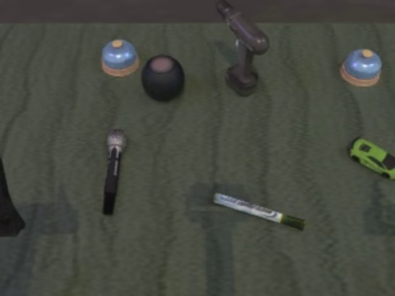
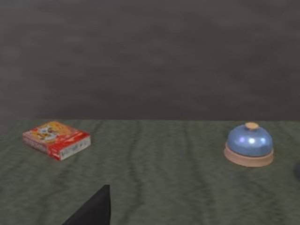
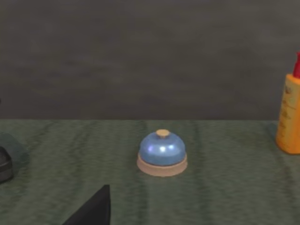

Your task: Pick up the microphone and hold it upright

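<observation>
The microphone (image 1: 112, 176) lies flat on the green cloth at the left of the table, its silver mesh head toward the back and its black handle toward the front. My left arm (image 1: 7, 206) shows only as a dark shape at the left edge, well left of the handle end. Its wrist view shows a single dark finger (image 2: 96, 211) with bare cloth beside it and does not show the microphone. My right arm is outside the top view. One finger (image 3: 96, 211) shows in its wrist view, with nothing held.
A round black speaker (image 1: 163, 77) and a blue bell (image 1: 120, 57) stand behind the microphone. A drill (image 1: 244, 52) stands at back centre, a second bell (image 1: 361, 66) at back right, a green toy car (image 1: 372, 157) at right, a white-and-green marker (image 1: 259, 211) at front centre. A red box (image 2: 56, 139) and an orange bottle (image 3: 290, 115) appear in the wrist views.
</observation>
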You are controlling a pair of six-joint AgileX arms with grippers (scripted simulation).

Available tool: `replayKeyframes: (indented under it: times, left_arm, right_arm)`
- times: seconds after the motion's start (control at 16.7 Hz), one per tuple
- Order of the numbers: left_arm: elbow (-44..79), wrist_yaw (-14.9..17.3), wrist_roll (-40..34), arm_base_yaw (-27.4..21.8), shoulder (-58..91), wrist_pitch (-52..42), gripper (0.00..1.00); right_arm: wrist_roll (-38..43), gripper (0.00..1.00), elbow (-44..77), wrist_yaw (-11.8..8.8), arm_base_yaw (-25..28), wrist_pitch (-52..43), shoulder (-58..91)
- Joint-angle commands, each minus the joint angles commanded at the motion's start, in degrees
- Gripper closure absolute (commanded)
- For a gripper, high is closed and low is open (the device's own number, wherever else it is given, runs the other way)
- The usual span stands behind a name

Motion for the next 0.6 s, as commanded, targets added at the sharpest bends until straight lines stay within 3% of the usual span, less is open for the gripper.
replayKeyframes:
  times: [0.3, 0.6]
  left_arm:
    - [3.4, 0.1, -0.83, -1.0, 3.56, -2.32, 0.0]
    - [17.89, 0.0, -4.42, -4.79, 21.49, -12.54, 0.0]
  right_arm:
    - [0.0, 0.0, 0.0, 0.0, 0.0, 0.0, 0.0]
    - [0.0, 0.0, 0.0, 0.0, 0.0, 0.0, 0.0]
